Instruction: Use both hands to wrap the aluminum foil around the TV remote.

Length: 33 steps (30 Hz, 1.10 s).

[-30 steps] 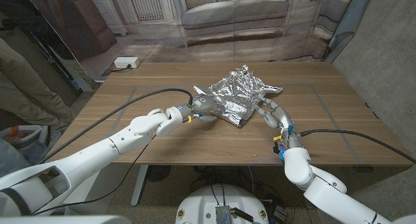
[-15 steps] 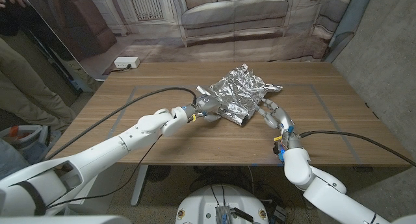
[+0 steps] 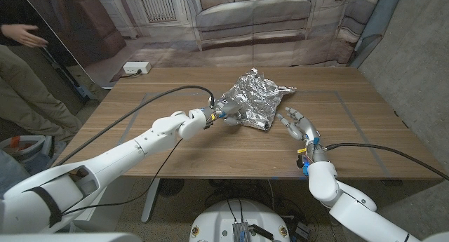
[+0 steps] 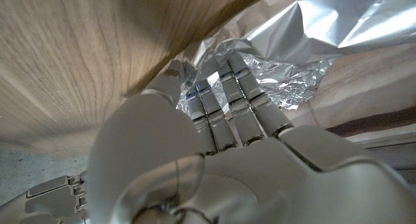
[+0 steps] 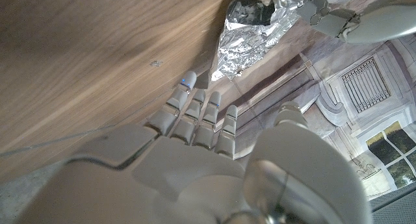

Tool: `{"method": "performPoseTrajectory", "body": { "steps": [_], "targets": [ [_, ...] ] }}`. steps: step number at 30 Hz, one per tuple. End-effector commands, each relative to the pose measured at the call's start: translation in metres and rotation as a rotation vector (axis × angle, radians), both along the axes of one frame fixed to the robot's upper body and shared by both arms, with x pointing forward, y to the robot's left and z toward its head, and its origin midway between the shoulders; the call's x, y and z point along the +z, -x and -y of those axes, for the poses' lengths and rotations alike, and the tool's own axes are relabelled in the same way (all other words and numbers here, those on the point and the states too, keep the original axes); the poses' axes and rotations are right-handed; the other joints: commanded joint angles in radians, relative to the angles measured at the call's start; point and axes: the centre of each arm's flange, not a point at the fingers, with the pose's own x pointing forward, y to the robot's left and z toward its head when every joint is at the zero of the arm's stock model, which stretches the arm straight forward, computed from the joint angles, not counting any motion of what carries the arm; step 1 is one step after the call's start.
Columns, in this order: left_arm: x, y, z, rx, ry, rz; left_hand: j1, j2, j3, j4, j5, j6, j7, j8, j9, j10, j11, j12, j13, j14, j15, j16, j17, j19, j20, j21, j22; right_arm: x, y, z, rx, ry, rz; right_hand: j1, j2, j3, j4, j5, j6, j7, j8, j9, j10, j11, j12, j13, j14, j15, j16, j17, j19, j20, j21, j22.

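Note:
The crumpled aluminum foil (image 3: 256,100) lies bunched at the table's middle, toward the far side. The TV remote is hidden inside it; the right wrist view shows only a dark gap in the foil's end (image 5: 250,13). My left hand (image 3: 223,114) is at the foil's left edge. Its fingers (image 4: 224,97) reach straight into a fold of the foil (image 4: 286,87) and press on it. My right hand (image 3: 298,124) stands to the right of the bundle, a short gap away, fingers spread and holding nothing. The right wrist view shows its fingers (image 5: 198,117) pointing toward the foil (image 5: 250,36).
The left arm's black cable (image 3: 154,103) runs over the table's left half. The wooden table (image 3: 365,137) is bare to the right of my right hand. A person (image 3: 21,42) stands past the far left corner. A white power strip (image 3: 137,67) lies on the table's far left corner.
The foil bundle has slid slightly left, toward my left hand. My right hand has stayed almost still, and the foil's right edge has come away from it.

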Motion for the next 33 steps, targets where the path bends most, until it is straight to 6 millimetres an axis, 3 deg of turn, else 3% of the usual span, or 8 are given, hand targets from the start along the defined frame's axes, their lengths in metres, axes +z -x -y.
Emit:
{"method": "performPoseTrajectory", "body": {
  "steps": [1,8,14,20,24,29,33],
  "targets": [
    [0.042,0.003,0.002,0.057,-0.004,-0.213,0.033,0.046,0.031,0.022,0.005,0.026,0.009,0.006,0.031,0.106,-0.082,0.011,0.048,0.086,-0.161,0.005,0.017,0.022,-0.030,0.010,0.000,0.000,0.001,0.001,0.002,0.001,-0.005,-0.013,0.000,0.002,-0.005,0.000,0.007,-0.003,0.005,0.002,0.008,0.000,0.005,0.001,0.007,-0.007,0.000,0.003,0.009,-0.002,-0.004,0.005],
    [0.066,-0.008,0.004,0.037,0.049,-0.462,0.034,0.045,0.040,0.022,0.003,0.029,0.031,0.012,0.040,0.126,-0.067,0.019,0.063,0.118,-0.160,0.008,0.019,0.036,-0.023,0.020,0.000,0.000,0.000,-0.002,0.010,0.008,-0.004,-0.018,0.001,0.001,-0.003,0.000,0.009,-0.002,0.005,0.002,0.010,0.000,0.005,0.001,0.009,-0.006,0.001,0.004,0.012,-0.002,-0.005,0.005],
    [0.077,-0.021,0.011,0.006,0.072,-0.638,0.032,0.049,0.045,0.025,0.002,0.021,0.044,0.010,0.046,0.137,-0.049,0.027,0.073,0.137,-0.157,0.010,0.022,0.042,-0.017,0.025,0.001,-0.003,0.000,-0.001,0.009,0.001,-0.006,-0.020,0.001,0.001,-0.003,0.000,0.010,-0.001,0.005,0.002,0.010,0.000,0.005,0.001,0.010,-0.006,0.001,0.004,0.016,-0.005,-0.006,0.005],
    [0.081,-0.029,0.017,-0.003,0.061,-0.738,0.027,0.057,0.049,0.032,0.003,0.012,0.052,0.006,0.051,0.142,-0.048,0.035,0.084,0.150,-0.156,0.012,0.026,0.041,-0.016,0.028,0.002,-0.007,0.001,0.000,0.006,-0.012,-0.009,-0.021,0.001,0.001,-0.004,0.000,0.011,0.001,0.005,0.002,0.010,0.001,0.004,0.001,0.011,-0.006,0.001,0.003,0.020,-0.008,-0.006,0.005],
    [0.082,-0.030,0.018,0.004,0.061,-0.734,0.022,0.067,0.052,0.041,0.003,-0.010,0.057,-0.004,0.056,0.140,-0.051,0.040,0.094,0.176,-0.155,0.022,0.033,0.046,-0.015,0.033,0.003,-0.009,0.003,0.001,0.004,-0.018,-0.010,-0.021,0.001,0.001,-0.004,0.000,0.011,0.000,0.005,0.002,0.011,0.001,0.005,0.001,0.011,-0.007,0.001,0.003,0.021,-0.009,-0.006,0.005],
    [0.085,-0.020,0.018,0.072,0.023,-0.523,0.019,0.072,0.058,0.048,0.004,-0.011,0.062,-0.007,0.065,0.123,-0.049,0.048,0.112,0.199,-0.154,0.027,0.044,0.052,-0.009,0.042,0.006,-0.011,0.004,0.002,0.000,-0.022,-0.013,-0.022,0.001,0.001,-0.004,0.000,0.013,0.001,0.005,0.002,0.013,0.001,0.005,0.001,0.014,-0.007,0.001,0.003,0.022,-0.009,-0.007,0.005],
    [0.087,-0.025,0.018,0.098,0.013,-0.533,0.018,0.072,0.060,0.049,0.004,-0.003,0.065,-0.004,0.068,0.122,-0.051,0.053,0.119,0.201,-0.151,0.026,0.048,0.050,-0.005,0.044,0.006,-0.012,0.005,0.002,0.002,-0.022,-0.016,-0.022,0.001,0.001,-0.005,0.000,0.017,0.002,0.007,0.002,0.013,0.001,0.005,0.001,0.016,-0.009,0.002,0.003,0.025,-0.010,-0.007,0.005]
  ]
}}
